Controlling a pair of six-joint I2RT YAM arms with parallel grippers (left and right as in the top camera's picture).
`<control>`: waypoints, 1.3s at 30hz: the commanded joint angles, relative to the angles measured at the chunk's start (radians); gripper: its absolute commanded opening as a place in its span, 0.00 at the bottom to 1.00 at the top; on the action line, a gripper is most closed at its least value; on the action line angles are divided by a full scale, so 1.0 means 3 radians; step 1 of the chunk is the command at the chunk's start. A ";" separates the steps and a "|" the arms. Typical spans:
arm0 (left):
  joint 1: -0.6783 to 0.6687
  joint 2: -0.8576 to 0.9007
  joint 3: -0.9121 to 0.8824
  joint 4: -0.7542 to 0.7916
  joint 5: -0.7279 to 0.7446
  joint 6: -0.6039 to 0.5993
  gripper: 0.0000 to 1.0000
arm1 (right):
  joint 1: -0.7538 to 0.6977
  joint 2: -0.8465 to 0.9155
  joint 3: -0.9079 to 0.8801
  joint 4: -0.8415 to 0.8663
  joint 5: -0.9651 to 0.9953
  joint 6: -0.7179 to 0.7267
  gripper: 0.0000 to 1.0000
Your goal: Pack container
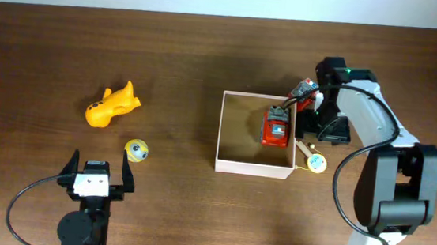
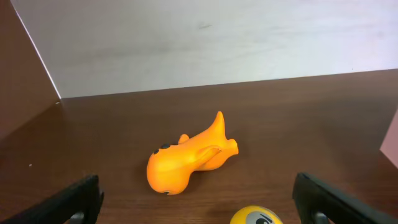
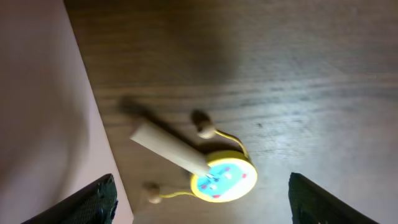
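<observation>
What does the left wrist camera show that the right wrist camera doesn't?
Only the left wrist view shows the orange toy and the yellow ball. Only the right wrist view shows the rattle drum with its wooden handle. Both show the dark wooden table, and each shows its own gripper open: the left gripper and the right gripper.

The container (image 1: 252, 170) sits on the surface (image 1: 191, 72), right of centre. A toy vehicle (image 1: 276, 129) lies in it, close to its right wall. Just outside that wall, near the front corner, lies a small handled drum toy (image 1: 315, 161), its handle angled toward the wall. Well to the left lies a fish-shaped toy (image 1: 112, 105). A ball (image 1: 136, 150) rests in front of it, slightly to the right. The left tool (image 1: 97, 173) sits just in front of the ball.
</observation>
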 commanded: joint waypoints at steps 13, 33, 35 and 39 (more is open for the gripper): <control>0.0020 -0.0027 -0.0008 -0.0008 0.0025 0.0032 0.99 | 0.0278 -0.0032 -0.0024 0.0144 -0.0201 -0.0029 0.82; 0.0020 -0.0028 -0.0009 -0.0008 0.0027 0.0032 0.99 | 0.0027 -0.0032 0.0432 0.0423 -0.0196 0.0080 0.83; 0.0020 -0.0028 -0.0008 -0.0008 0.0027 0.0032 0.99 | -0.0014 -0.0032 0.0539 0.0449 -0.0197 0.0081 0.83; 0.0020 -0.0028 -0.0009 -0.0008 0.0027 0.0032 0.99 | -0.0064 -0.0032 0.0712 0.0524 -0.0183 0.0121 0.83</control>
